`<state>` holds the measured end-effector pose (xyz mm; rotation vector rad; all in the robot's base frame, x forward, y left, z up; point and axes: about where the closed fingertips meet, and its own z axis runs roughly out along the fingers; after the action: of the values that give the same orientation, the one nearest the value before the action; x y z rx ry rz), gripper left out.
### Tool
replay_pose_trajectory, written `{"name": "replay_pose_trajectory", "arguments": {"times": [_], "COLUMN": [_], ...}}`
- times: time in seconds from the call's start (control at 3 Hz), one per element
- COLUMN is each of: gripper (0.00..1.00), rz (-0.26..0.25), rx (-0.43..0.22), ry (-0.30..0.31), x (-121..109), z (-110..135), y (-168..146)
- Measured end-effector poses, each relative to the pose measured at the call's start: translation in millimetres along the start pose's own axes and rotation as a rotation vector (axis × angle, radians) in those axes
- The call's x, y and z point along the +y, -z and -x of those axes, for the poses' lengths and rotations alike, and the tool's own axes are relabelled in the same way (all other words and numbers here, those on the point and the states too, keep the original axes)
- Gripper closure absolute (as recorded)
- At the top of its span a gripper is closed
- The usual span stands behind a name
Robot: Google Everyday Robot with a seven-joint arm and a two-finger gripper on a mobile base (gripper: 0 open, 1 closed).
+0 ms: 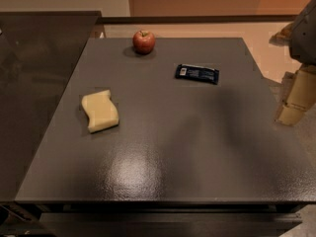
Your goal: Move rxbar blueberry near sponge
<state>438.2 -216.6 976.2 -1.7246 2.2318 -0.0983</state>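
Note:
The rxbar blueberry is a dark navy wrapper with a small white label at its left end, lying flat on the grey table at the back right. The pale yellow sponge with wavy sides lies on the left side of the table, well apart from the bar. My gripper hangs at the right edge of the view, beyond the table's right edge, to the right of the bar and a little nearer. It touches nothing and holds nothing.
A red apple stands near the table's back edge, left of the bar. A dark counter adjoins the table on the left. Pale floor shows behind and to the right.

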Motion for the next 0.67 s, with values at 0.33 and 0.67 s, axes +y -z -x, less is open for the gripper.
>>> {"name": "replay_pose_trajectory", "arguments": {"times": [0.33, 0.67], "gripper": [0.00, 0.00], "rz": [-0.001, -0.006], "rx": [0.000, -0.031], "ry": [0.000, 0.007], "x": [-0.1, -9.5], "z": [0.1, 3.9], "y": [0.1, -8.4]}}
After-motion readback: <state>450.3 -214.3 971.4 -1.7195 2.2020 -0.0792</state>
